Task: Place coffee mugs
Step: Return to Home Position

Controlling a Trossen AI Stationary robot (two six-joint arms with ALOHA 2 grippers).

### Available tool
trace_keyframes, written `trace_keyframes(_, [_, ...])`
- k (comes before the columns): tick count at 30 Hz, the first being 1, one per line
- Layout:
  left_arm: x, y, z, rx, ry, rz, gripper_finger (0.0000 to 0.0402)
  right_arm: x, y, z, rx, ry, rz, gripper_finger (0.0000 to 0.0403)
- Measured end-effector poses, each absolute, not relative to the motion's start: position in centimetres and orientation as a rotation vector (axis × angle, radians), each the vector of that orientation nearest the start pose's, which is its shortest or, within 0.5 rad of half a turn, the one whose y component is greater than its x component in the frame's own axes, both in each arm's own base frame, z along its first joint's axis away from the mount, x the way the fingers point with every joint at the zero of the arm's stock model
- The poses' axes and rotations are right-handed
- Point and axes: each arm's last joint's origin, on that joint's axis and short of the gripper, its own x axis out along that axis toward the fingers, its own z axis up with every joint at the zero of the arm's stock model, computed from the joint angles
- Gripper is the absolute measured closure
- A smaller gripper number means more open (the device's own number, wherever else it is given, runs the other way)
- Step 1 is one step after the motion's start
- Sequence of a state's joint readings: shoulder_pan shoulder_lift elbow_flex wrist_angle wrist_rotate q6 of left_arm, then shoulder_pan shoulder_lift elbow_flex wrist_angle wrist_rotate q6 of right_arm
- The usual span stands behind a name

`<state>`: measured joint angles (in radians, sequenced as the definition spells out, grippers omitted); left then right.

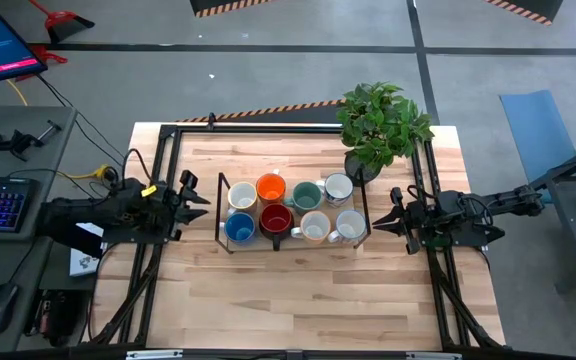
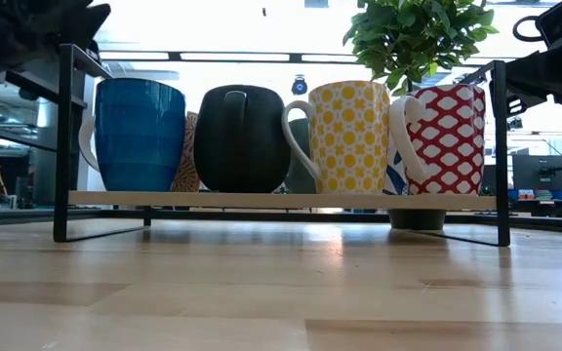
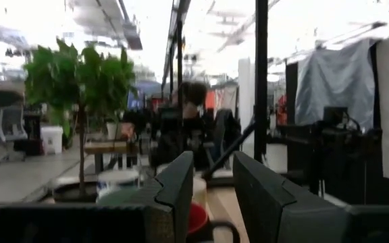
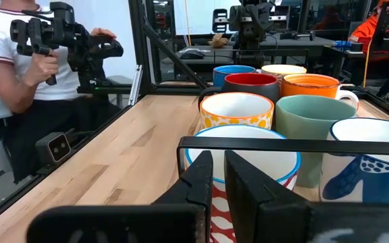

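1. Shelf (image 2: pixel 261 199): a low black-framed rack with a pale board. It stands at the centre of the wooden worktop (image 1: pixel 298 300) and carries 2 rows of 4, all upright and close together.
2. Row nearest the low camera, from the left arm's side to the right arm's side:
   - blue mug (image 1: pixel 239 228)
   - dark mug with red interior (image 1: pixel 275 219)
   - yellow-and-white patterned mug (image 2: pixel 349 136)
   - red-and-white patterned mug (image 2: pixel 452 136)
3. Row behind, in the same order:
   - cream mug (image 1: pixel 242 196)
   - orange mug (image 1: pixel 271 188)
   - teal mug (image 1: pixel 306 195)
   - white mug with blue markings (image 4: pixel 367 169)
4. Left hand (image 1: pixel 200 196): off the shelf's left end, near it but apart. Its fingers (image 3: pixel 177 185) are parted by a narrow gap and grip nothing.
5. Right hand (image 1: pixel 386 222): just beside the shelf's right end, level with the red-and-white patterned mug. Its fingers (image 4: pixel 201 179) are almost together, with only a slit between them, and grip nothing.
6. Potted plant (image 1: pixel 383 120): at the far right of the worktop, just behind the shelf's right end.
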<state>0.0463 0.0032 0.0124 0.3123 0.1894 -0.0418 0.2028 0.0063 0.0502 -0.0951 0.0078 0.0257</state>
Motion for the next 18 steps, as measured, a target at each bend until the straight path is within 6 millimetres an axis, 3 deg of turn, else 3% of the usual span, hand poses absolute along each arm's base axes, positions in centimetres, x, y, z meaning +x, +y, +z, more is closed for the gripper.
trace_keyframes(11, [9.7,-0.2,17.4,-0.014,-0.076,-0.153,0.0307,9.3,1.9,17.1,0.020,0.054,0.194,0.0379])
trace_keyframes(18, [9.7,-0.2,17.1,-0.018,-0.044,-0.152,0.0307,9.3,1.9,17.1,0.020,0.053,0.195,0.0379])
